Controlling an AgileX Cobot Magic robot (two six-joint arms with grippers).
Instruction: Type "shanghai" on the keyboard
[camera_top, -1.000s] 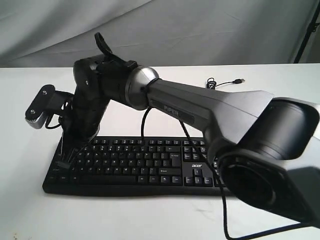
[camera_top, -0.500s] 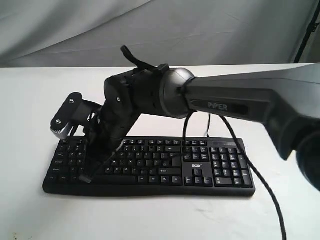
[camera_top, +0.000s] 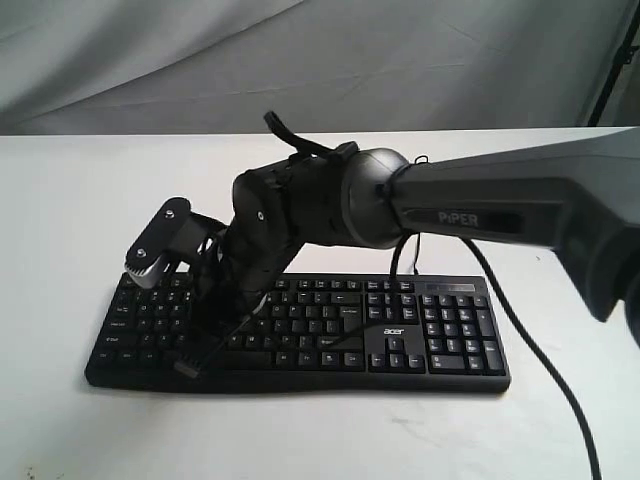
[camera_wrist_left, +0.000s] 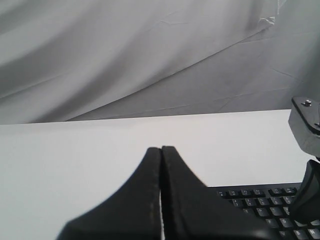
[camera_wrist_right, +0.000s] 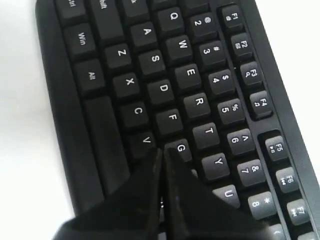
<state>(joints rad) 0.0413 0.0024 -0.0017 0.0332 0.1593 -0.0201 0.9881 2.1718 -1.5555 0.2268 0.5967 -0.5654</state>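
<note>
Lower left in the exterior view, the right gripper (camera_top: 192, 364), fingers pressed together, points between V and G on the keyboard (camera_top: 450, 352) marked "acer". Its arm (camera_top: 520, 215) reads "PiPER". The left gripper (camera_wrist_left: 161, 150) is likewise pressed together.

Exterior camera looks down at the keyboard (camera_top: 330, 325) from its spacebar side; both wrist cameras share it — the right close above.

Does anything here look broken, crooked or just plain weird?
Nothing stands out. The keyboard lies flat on the white table, with no keys visibly missing. The right gripper, shut to a point, aims near the G key. The left gripper is shut too.
</note>
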